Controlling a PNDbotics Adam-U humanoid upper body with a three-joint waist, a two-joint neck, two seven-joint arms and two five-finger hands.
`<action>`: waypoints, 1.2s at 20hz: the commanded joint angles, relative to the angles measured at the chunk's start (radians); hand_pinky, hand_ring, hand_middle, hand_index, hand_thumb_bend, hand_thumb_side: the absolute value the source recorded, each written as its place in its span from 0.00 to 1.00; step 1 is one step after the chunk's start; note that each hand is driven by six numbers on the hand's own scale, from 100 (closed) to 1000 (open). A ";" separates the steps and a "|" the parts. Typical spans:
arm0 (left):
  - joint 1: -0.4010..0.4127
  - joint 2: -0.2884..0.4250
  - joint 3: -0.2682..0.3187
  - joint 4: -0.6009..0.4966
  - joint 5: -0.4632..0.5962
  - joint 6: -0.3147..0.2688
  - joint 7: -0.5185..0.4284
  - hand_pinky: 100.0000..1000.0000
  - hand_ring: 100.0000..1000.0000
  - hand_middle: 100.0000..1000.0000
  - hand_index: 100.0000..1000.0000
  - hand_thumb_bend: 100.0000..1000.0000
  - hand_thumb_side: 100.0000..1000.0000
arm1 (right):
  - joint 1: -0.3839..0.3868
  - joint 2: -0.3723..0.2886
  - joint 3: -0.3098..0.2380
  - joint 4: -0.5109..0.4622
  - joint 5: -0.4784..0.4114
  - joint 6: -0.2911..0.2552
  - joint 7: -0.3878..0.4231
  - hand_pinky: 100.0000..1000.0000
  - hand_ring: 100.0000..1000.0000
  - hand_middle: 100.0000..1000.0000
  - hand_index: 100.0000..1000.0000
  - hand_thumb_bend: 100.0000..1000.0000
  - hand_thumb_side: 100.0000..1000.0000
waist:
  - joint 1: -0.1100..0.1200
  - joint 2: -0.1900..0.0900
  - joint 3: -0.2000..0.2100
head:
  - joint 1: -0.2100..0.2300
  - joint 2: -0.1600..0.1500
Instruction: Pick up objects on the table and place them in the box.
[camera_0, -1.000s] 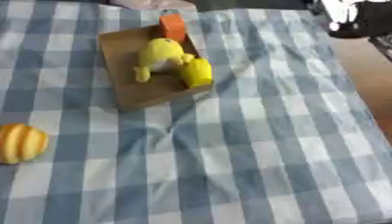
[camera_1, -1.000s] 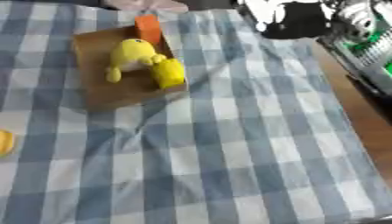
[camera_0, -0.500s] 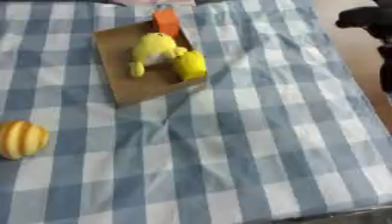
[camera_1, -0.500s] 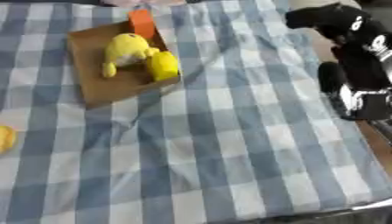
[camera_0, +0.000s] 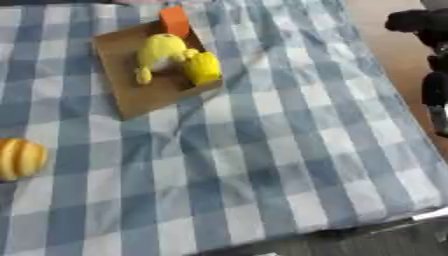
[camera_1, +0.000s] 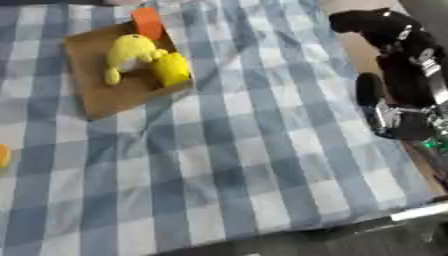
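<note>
A flat brown cardboard box (camera_0: 140, 97) lies at the back left of the blue checked cloth. In it are a yellow soft toy (camera_0: 159, 52), a yellow block (camera_0: 203, 67) beside it, and an orange block (camera_0: 175, 20) at its far corner. A ribbed orange-yellow round thing (camera_0: 19, 158) sits on the cloth at the left edge, well apart from the box. My black right hand (camera_1: 372, 25) and arm hang over the table's right side, away from every object. The left hand does not show.
The cloth is wrinkled near the box. The table's front edge (camera_0: 376, 225) runs askew at the bottom right, with grey floor beyond it. Brown table top shows past the cloth's right edge.
The camera has tilted, bringing the table's front edge into view. My right arm has come down from the top right corner along the right edge. The objects have not moved.
</note>
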 joint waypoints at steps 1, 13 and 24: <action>-0.017 0.086 -0.016 -0.015 -0.046 -0.005 -0.106 0.92 0.84 0.81 0.94 0.12 0.26 | -0.009 -0.018 -0.001 -0.015 0.009 0.012 -0.005 0.81 0.83 0.72 0.85 0.00 0.41 | 0.004 -0.022 0.002 | 0.014 0.009; -0.094 0.113 -0.055 -0.015 -0.030 0.052 -0.305 0.93 0.85 0.81 0.91 0.28 0.26 | -0.018 -0.005 0.008 -0.015 -0.007 0.037 0.020 0.81 0.82 0.71 0.85 0.00 0.41 | 0.009 -0.023 0.003 | 0.114 0.010; -0.158 0.098 -0.132 -0.015 -0.078 0.107 -0.401 0.94 0.84 0.76 0.88 0.40 0.43 | -0.032 0.002 0.015 -0.015 -0.023 0.042 0.044 0.81 0.82 0.70 0.84 0.00 0.41 | 0.012 -0.012 -0.001 | 0.131 0.005</action>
